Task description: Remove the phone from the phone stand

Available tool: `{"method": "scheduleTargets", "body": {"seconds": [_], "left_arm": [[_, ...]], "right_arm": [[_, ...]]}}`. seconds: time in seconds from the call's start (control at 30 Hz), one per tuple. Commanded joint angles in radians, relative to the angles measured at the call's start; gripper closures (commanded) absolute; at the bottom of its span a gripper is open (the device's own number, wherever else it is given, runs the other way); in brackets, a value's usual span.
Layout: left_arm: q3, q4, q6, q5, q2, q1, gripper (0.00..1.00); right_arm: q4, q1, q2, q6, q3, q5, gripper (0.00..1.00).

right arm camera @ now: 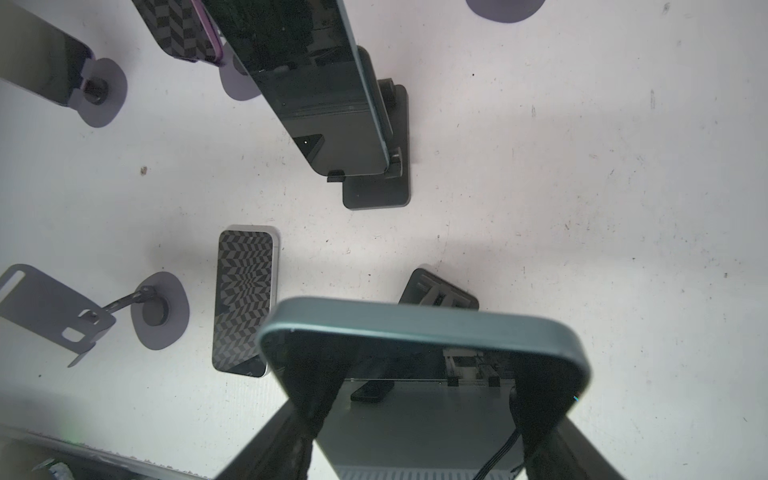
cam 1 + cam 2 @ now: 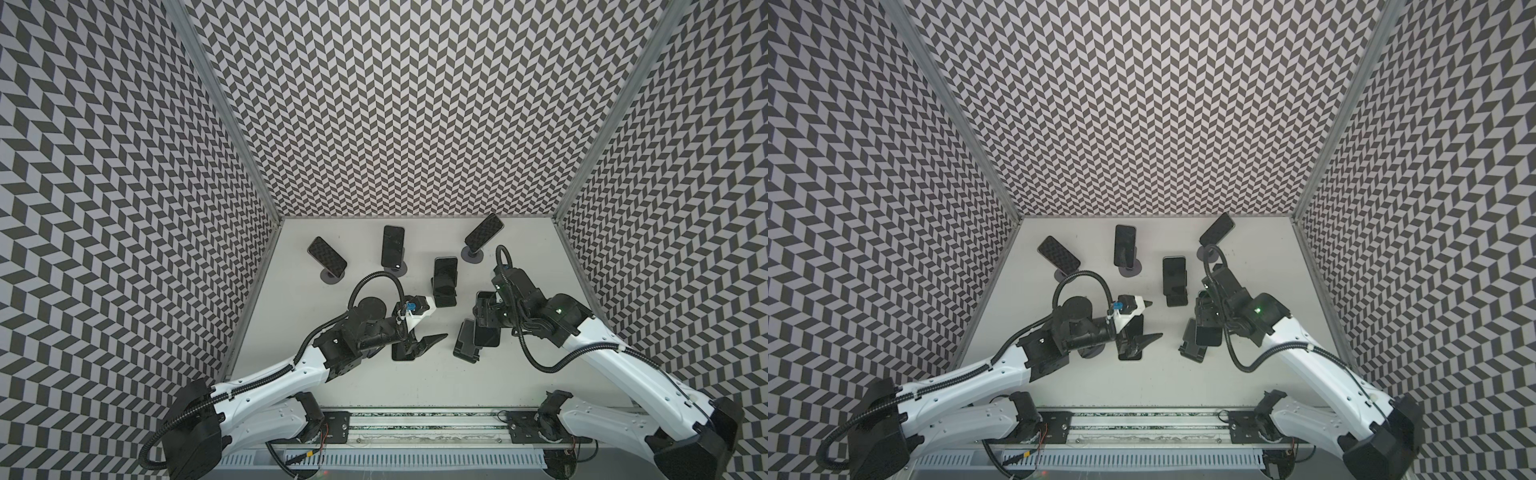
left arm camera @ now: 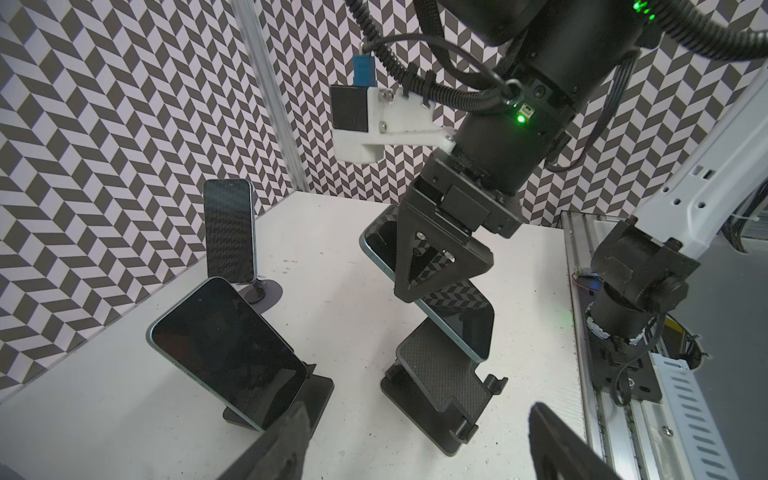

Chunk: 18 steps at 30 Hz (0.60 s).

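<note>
**Right end effector** (image 3: 419, 286)
- State: clenched on the phone (image 3: 465, 320).
- In the right wrist view, one of the fingers (image 1: 309, 411) stands at each side of the teal-edged body. The rounded short end points toward the camera.
- The phone is held in the air, tilted, with its glass face upward.

**Below the right end effector**
- The phone stand (image 3: 440, 390) sits directly underneath on the desk (image 3: 340, 291). It is a black folding type.
- Its textured rest plate and both lip hooks are exposed.
- The lower end of the phone hangs over the rest plate, clear of the hooks. Contact with the plate cannot be determined.

**Beyond the right fingertips**
- A second phone (image 2: 444, 274) leans on a matching black stand (image 2: 444, 300), on the side toward the other arm.

**Left end effector** (image 3: 415, 457)
- State: released. The jaws stand apart with nothing between them.
- It hovers above the desk and faces the held phone.
- A flat phone (image 1: 245, 299) lies face up on the desk beneath it.
- An empty round-base stand (image 1: 54, 307) stands just beside the flat phone, on the side away from the right end effector.

**Farthest from both end effectors**
- Three phones lean on round-base stands near the chevron wall (image 2: 415, 124):
  - the left rear phone (image 2: 327, 256)
  - the centre rear phone (image 2: 392, 247)
  - the right rear phone (image 2: 484, 235)
</note>
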Motion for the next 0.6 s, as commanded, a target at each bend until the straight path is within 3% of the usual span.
{"method": "scheduleTargets", "body": {"seconds": [0.0,0.57], "left_arm": [[0.039,0.024,0.028,0.026,0.016,-0.005,0.17],[0.12,0.038,0.068,0.077,0.126,-0.005,0.17]], "right_arm": [[0.013,-0.038,-0.039,-0.049,0.025,-0.01,1.0],[0.005,-0.206,-0.069,-0.182,-0.035,-0.054,1.0]]}}
